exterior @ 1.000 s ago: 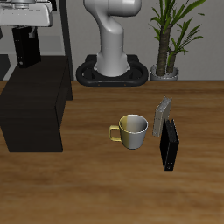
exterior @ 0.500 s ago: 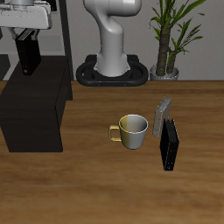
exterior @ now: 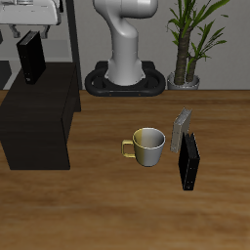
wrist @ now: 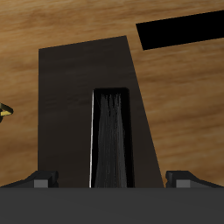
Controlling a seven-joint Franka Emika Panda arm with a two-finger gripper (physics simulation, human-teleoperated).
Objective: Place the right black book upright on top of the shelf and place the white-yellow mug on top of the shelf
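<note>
The right black book (exterior: 31,59) stands upright on the flat top of the shelf (exterior: 39,117), near its back edge. My gripper (exterior: 30,29) hangs just above the book, open, with its fingers apart from the covers. In the wrist view I look straight down on the book's top edge (wrist: 111,140) over the shelf (wrist: 66,105), and the fingertips (wrist: 39,180) stand wide on either side of my gripper (wrist: 111,180). The white-yellow mug (exterior: 146,146) sits upright on the table, handle toward the shelf. A sliver of its yellow handle (wrist: 4,111) also shows in the wrist view.
A second black book (exterior: 188,161) stands on the table to the right of the mug, with a grey book (exterior: 181,129) leaning just behind it. The robot base (exterior: 122,73) and a potted plant (exterior: 190,44) stand at the back. A thin-framed rack (exterior: 68,29) rises behind the shelf.
My gripper has let go of the black book and risen straight up. The book stays upright on the shelf top.
</note>
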